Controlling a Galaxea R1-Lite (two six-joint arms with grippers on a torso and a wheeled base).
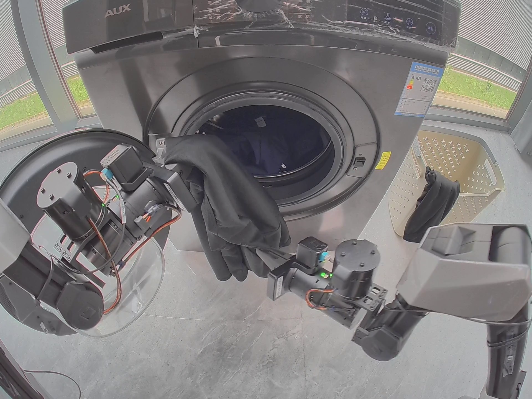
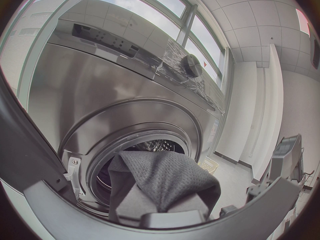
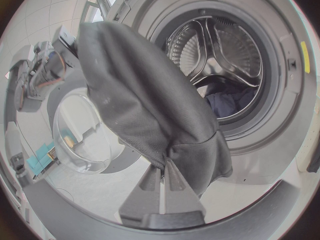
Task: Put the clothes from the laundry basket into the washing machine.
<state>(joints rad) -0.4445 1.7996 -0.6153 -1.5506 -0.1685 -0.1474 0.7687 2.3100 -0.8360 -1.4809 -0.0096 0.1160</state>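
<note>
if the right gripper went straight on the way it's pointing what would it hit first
The dark grey mesh garment it is clamped on: the cloth hangs directly ahead of the right gripper. Behind that, probably the silver washing machine front beside the door opening, though depth is unclear.

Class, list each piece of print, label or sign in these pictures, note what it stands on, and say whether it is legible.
Drawer front of the washing machine: a short brand name in pale capitals, legible.
Blue and white label, upper front corner: print and a square code, too small to read.
Yellow sticker beside the door latch: no legible text.
Control panel: lit symbols, no readable words.
</note>
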